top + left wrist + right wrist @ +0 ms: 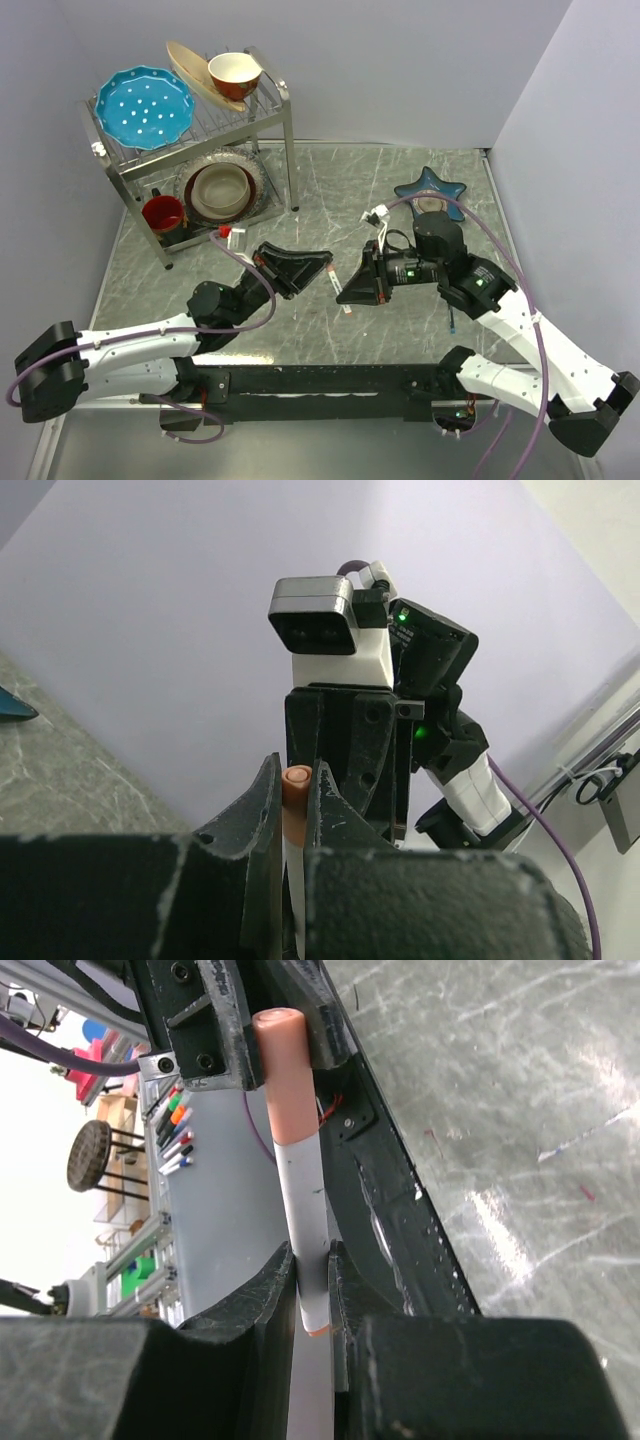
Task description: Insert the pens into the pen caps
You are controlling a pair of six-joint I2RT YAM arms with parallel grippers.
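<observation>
- Seen from above, two robot arms reach toward each other over the middle of a grey marbled table (330, 190), their grippers close together.
- The left gripper (297, 805) is closed to a narrow gap on an orange cap (280, 1070). The cap's round end shows between its fingertips.
- The right gripper (313, 1275) is also closed narrowly, pinching the barrel of a white pen (305, 1210) near its orange back end.
- The white pen is held in the air above the table and runs straight from the right gripper toward the left one. Its front end is inside the orange cap, and the cap's rim meets the white barrel.
- A dark blue pen (452, 320) lies on the table beside the right arm.
- At the back left, a metal rack (291, 150) holds a blue plate (143, 107), bowls and a red mug (163, 212).
- A blue star-shaped dish (430, 188) sits at the back right.
</observation>
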